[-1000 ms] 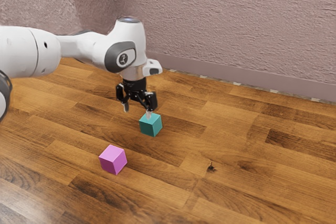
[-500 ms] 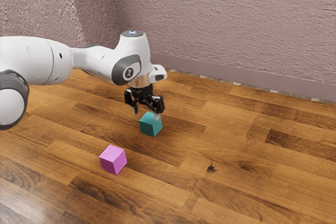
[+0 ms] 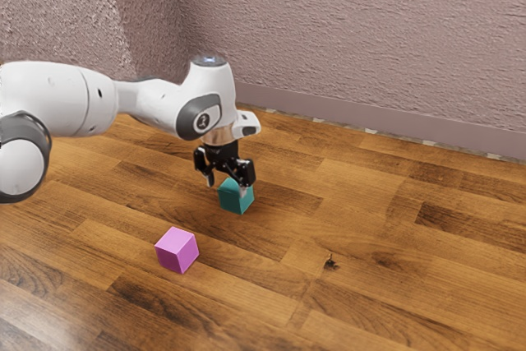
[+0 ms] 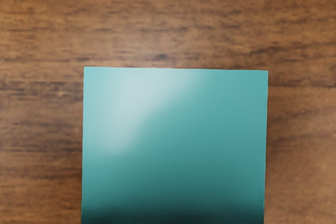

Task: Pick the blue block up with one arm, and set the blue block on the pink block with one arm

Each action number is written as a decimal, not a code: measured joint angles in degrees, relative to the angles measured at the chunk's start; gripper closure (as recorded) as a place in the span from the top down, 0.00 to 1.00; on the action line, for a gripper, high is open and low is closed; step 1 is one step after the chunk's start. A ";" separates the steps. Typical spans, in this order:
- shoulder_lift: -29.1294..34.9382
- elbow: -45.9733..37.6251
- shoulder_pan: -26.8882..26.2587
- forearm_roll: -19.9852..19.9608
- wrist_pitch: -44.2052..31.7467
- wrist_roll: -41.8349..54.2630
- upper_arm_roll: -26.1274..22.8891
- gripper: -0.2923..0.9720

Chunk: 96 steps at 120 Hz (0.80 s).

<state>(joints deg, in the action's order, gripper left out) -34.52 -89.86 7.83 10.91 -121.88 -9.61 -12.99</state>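
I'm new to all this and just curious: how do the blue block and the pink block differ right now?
The blue block looks teal; the pink block is magenta. The open gripper sits around the blue block's top; the pink block stands alone. The blue block lies nearer the wall than the pink block. Both are similar-sized cubes on the wood surface.

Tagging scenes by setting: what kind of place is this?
Probably an indoor room, rendered in simulation: a wood-plank floor, a rough pinkish wall, and a baseboard where the two meet.
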 joint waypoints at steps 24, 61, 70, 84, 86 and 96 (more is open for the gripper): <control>-2.52 2.14 -0.01 0.48 -0.31 0.18 -0.25 0.74; -6.09 5.87 0.00 0.45 0.06 0.26 0.06 0.61; -6.12 5.90 0.00 0.47 0.11 0.25 0.09 0.57; -6.19 5.90 0.00 0.55 0.12 0.19 0.08 0.56; -6.20 5.90 0.00 0.56 0.11 0.18 0.06 0.55; -6.21 5.90 0.00 0.61 0.06 0.11 0.00 0.55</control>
<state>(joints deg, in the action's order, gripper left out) -40.74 -83.96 7.82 11.51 -121.81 -9.50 -12.99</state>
